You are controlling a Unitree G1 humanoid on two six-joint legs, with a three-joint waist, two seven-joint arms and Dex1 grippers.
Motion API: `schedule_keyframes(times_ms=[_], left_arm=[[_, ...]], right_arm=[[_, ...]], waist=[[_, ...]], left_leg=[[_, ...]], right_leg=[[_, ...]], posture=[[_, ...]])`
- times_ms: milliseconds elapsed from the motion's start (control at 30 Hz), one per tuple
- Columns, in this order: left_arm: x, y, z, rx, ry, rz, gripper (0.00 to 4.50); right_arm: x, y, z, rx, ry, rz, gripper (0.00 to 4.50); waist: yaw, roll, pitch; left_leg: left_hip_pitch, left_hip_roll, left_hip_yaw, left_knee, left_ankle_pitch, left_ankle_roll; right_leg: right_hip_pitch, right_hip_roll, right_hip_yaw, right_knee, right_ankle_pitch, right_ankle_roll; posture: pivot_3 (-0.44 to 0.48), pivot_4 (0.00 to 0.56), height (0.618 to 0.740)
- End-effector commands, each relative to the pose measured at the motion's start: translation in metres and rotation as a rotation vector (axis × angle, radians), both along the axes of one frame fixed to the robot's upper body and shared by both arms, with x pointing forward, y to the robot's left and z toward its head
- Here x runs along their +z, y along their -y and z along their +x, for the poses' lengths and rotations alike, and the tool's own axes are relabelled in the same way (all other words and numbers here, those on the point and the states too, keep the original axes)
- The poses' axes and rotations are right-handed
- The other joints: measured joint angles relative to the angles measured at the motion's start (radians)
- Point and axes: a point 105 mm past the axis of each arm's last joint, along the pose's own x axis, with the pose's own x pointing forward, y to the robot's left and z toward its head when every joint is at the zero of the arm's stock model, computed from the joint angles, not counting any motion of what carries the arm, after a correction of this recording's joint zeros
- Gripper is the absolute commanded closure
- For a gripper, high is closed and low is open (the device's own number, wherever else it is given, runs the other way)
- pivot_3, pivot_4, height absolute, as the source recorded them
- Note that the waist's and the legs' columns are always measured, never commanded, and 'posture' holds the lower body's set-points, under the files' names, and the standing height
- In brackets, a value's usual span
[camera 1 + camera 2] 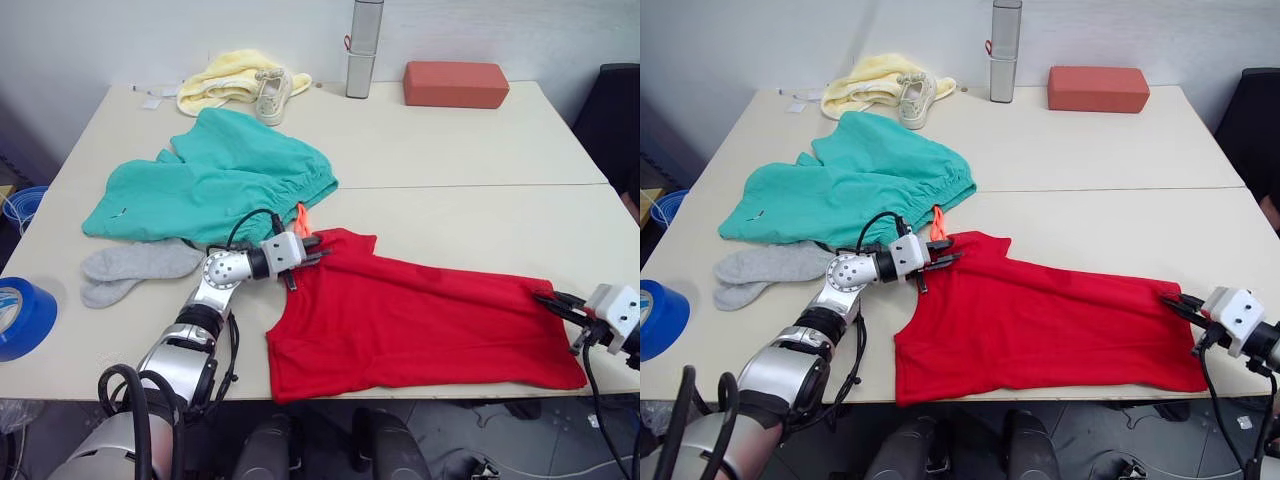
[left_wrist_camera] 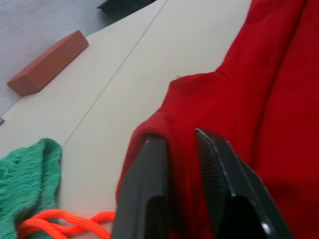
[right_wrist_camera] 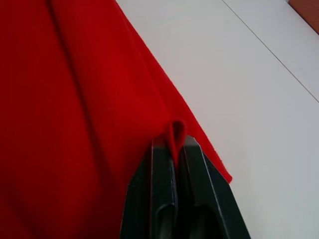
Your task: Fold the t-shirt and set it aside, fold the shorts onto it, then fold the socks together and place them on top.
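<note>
Head views: the t-shirt (image 1: 420, 325) lies spread flat across the near half of the tabletop (image 1: 470, 160), one sleeve toward the shorts (image 1: 215, 180), which lie rumpled behind it, their orange drawstring beside that sleeve. The socks (image 1: 130, 270) lie at the tabletop's left edge, apart from the shirt. At the back stand a yellow cloth (image 1: 225, 80), a small shoe (image 1: 272, 95), a grey bottle (image 1: 362, 48) and a red-brown block (image 1: 455, 84).

The left gripper (image 1: 312, 252) reaches in low, at the shirt's sleeve corner. The right gripper (image 1: 552, 300) sits at the shirt's opposite end.

Left wrist view: its jaws straddle a raised fold of red cloth, opening around it.

Right wrist view: its jaws are clenched on a thin pinch of the shirt's edge.
</note>
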Motion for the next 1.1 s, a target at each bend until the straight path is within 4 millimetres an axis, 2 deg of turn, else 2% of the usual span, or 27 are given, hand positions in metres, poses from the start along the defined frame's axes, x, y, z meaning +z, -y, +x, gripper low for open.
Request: schedule_keyframes(times_ms=[33,133,267,333,433,533,667,700,833,967,1100], left_arm=[[0.011,-0.009,-0.002,-0.016,0.011,-0.037,2.26],[0.013,-0.019,-0.005,-0.039,-0.046,-0.053,1.29],[0.019,-0.038,-0.012,-0.085,-0.249,-0.098,0.0],[0.027,-0.046,-0.015,-0.088,-0.414,-0.134,0.0],[0.05,-0.048,-0.011,-0.041,-0.661,-0.208,0.0],[0.063,-0.039,-0.005,0.011,-0.768,-0.211,0.0],[0.07,-0.025,0.002,0.066,-0.912,-0.188,0.0],[0.07,-0.02,0.006,0.115,-1.0,-0.185,0.0],[0.069,-0.007,0.013,0.234,-1.159,-0.134,0.0],[0.063,-0.003,0.016,0.29,-1.218,-0.096,0.0],[0.048,0.001,0.019,0.329,-1.256,-0.081,0.0]], right_arm=[[0.013,0.001,-0.008,0.035,0.019,0.004,3.15],[0.02,0.001,-0.014,0.058,-0.001,0.01,2.09],[0.044,0.009,-0.022,0.045,-0.002,0.036,0.65],[0.053,0.01,-0.027,0.042,-0.03,0.072,0.03],[0.063,0.007,-0.033,0.036,-0.122,0.139,0.03],[0.068,0.005,-0.031,0.011,-0.16,0.17,0.03],[0.069,0.006,-0.026,-0.048,-0.267,0.267,0.03],[0.069,0.007,-0.023,-0.073,-0.311,0.291,0.03],[0.073,0.006,-0.011,-0.107,-0.383,0.331,0.03],[0.07,0.001,-0.007,-0.098,-0.458,0.33,0.03],[0.065,-0.001,-0.003,-0.067,-0.464,0.273,0.03]], waist=[[0.0,0.0,0.0],[-0.001,0.0,0.0],[-0.001,0.001,0.0],[-0.001,0.001,0.0],[0.003,0.0,-0.001],[0.009,0.0,-0.001],[0.011,0.0,-0.001],[0.012,0.0,-0.001],[0.009,-0.001,0.0],[0.003,-0.001,0.0],[0.002,-0.002,0.0]], left_leg=[[0.0,0.0,0.0,0.0,0.0,0.0],[0.001,0.0,0.0,0.0,0.0,0.0],[0.001,0.0,0.0,0.0,0.0,0.0],[0.001,0.0,0.0,0.0,0.0,0.0],[0.0,0.001,-0.003,0.001,0.0,0.001],[0.0,0.0,-0.005,0.003,-0.001,0.002],[0.0,-0.001,-0.005,0.003,-0.001,0.002],[-0.001,-0.001,-0.005,0.003,-0.001,0.002],[-0.001,-0.001,-0.003,0.004,-0.001,0.002],[-0.001,0.0,-0.003,0.002,0.0,0.0],[-0.001,0.0,0.0,0.003,0.0,0.0]], right_leg=[[0.0,0.0,0.0,0.0,0.0,0.0],[0.001,0.0,0.0,0.0,0.0,0.0],[0.0,0.0,0.0,0.001,0.0,0.0],[0.0,0.0,0.001,0.001,0.0,0.0],[0.002,0.0,0.003,0.002,0.0,0.0],[0.004,-0.001,0.004,0.001,0.0,0.0],[0.004,-0.001,0.004,0.001,0.0,0.0],[0.004,-0.001,0.004,0.002,0.0,0.0],[0.003,0.0,0.003,0.003,0.0,0.0],[0.001,0.001,0.003,0.006,-0.001,0.0],[-0.001,0.002,0.002,0.007,-0.001,0.0]], posture=[[0.0,0.15,0.74],[0.0,0.15,0.74],[0.0,0.15,0.74],[0.0,0.15,0.74],[0.0,0.15,0.74],[0.0,0.15,0.74],[0.0,0.15,0.74],[0.0,0.15,0.74],[0.0,0.15,0.74],[0.0,0.15,0.74],[0.0,0.15,0.74]])
